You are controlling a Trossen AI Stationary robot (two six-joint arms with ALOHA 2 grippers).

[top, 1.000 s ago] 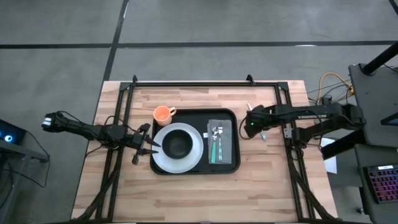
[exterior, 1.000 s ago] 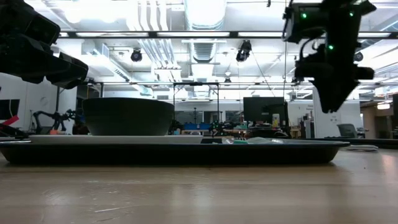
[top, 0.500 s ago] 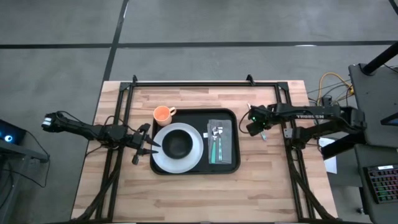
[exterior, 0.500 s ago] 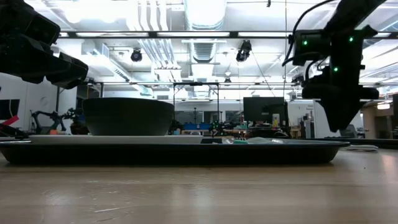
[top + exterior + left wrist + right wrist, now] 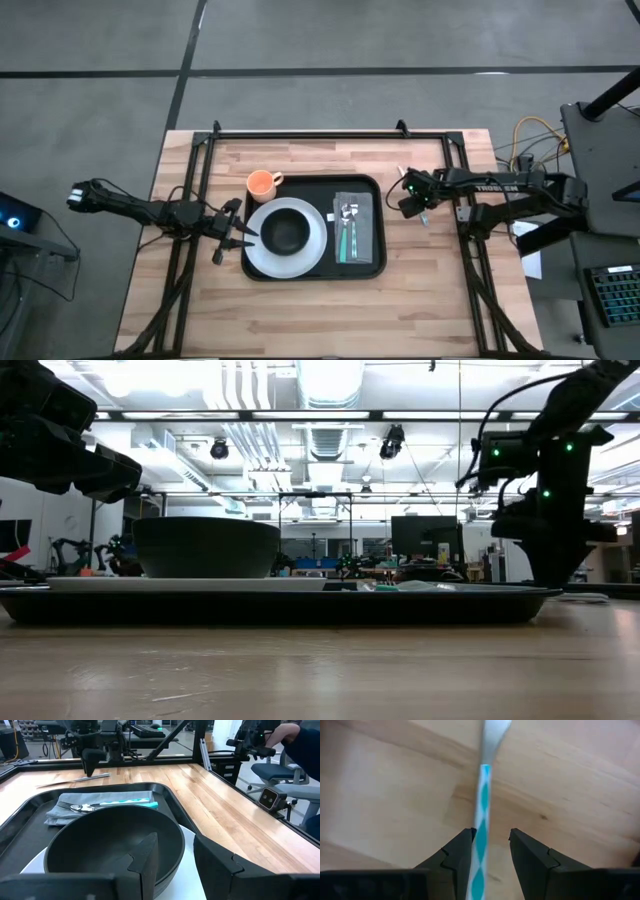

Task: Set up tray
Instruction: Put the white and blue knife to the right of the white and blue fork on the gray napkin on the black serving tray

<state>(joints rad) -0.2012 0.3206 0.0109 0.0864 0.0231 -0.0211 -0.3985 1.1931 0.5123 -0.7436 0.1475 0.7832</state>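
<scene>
Shifted away from the tray and dropped lower since a second ago: right pincer, now poised over bare bench just beside the tray's right edge, fingers parted around a teal-and-white utensil lying on the wood (contact unclear). Left pincer unmoved at the plate, fingers apart above the plate's left edge, short of the bowl. Tray at bench centre, carrying plate, bowl, napkin and cutlery; orange cup at its far-left corner.
</scene>
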